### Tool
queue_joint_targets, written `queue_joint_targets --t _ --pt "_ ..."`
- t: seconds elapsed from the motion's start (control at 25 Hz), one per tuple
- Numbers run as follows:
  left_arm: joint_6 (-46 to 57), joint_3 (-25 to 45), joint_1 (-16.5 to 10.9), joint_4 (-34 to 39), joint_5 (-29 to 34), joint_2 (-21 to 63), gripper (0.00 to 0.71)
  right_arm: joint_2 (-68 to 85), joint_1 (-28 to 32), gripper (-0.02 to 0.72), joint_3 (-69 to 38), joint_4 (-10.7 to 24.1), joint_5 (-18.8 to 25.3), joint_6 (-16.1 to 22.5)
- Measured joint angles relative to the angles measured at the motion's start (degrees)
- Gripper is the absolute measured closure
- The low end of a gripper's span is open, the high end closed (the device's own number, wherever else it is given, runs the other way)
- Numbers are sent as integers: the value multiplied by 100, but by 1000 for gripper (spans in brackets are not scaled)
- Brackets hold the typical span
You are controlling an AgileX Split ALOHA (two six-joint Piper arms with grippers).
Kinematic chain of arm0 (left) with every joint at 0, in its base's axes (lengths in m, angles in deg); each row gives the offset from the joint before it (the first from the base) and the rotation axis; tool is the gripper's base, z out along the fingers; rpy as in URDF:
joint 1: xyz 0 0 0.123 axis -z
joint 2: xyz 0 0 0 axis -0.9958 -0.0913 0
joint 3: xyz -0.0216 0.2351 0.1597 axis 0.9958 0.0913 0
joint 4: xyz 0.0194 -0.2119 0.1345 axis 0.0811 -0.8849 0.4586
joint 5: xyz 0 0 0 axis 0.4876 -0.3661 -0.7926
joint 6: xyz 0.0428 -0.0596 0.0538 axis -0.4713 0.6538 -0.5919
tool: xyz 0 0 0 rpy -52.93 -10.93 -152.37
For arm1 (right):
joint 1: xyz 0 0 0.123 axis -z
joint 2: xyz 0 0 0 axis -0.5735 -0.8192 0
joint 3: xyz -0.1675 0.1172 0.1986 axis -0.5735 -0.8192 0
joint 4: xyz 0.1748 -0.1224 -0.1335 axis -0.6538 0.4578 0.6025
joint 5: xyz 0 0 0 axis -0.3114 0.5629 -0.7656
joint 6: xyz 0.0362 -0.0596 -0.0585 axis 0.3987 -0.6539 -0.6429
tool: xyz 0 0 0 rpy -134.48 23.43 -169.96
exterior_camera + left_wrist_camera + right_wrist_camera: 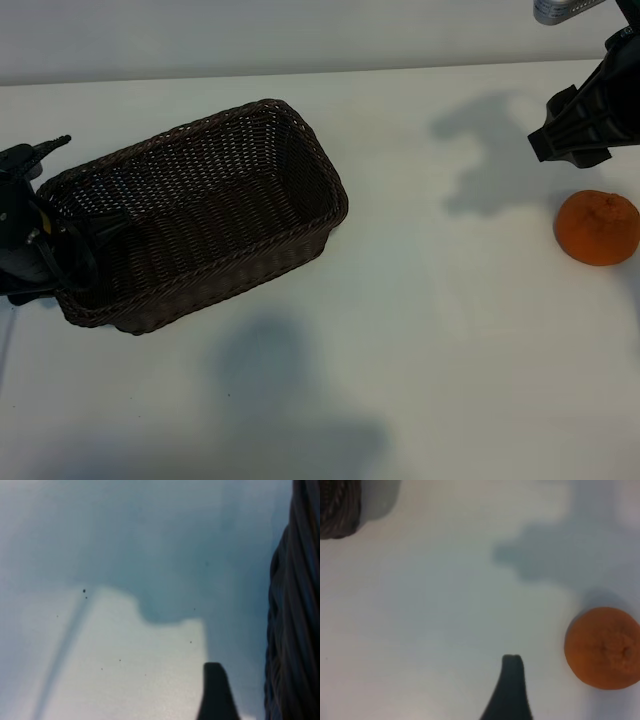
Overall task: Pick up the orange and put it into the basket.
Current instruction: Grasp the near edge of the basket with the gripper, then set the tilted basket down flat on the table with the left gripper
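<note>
The orange (598,227) lies on the white table at the far right, apart from everything else; it also shows in the right wrist view (603,647). My right gripper (572,150) hangs just behind it and a little to its left, open and holding nothing. Only one dark finger (511,690) shows in that wrist view, beside the orange, not touching it. The dark brown wicker basket (335,190) stands left of centre with nothing in it. My left gripper (45,228) sits at the basket's left end, open, with one finger (216,692) close beside the basket wall (295,630).
White table (430,330) stretches between the basket and the orange, crossed by the arms' shadows. A corner of the basket (337,507) shows far off in the right wrist view. The table's back edge runs along the top of the exterior view.
</note>
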Motion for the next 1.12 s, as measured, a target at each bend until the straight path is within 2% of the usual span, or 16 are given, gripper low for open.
queue_joint_targets --t 0.08,0.2,0.28,0.68,0.84,1.12 --pt "0 0 0 0 0 -18 291 0 0 109 0 0 0 0" --pt "-96 0 0 0 -29 -37 447 0 0 109 0 0 1 0" --pt "-166 0 0 -19 -92 -37 500 0 0 109 0 0 6 0" --pt "-537 0 0 -431 -368 -37 511 0 0 109 0 0 6 0" --pt "-1257 0 0 -1172 -536 -37 549 0 0 109 0 0 11 0" --pt "-3125 0 0 -2860 -636 -14 560 0 0 109 0 0 11 0"
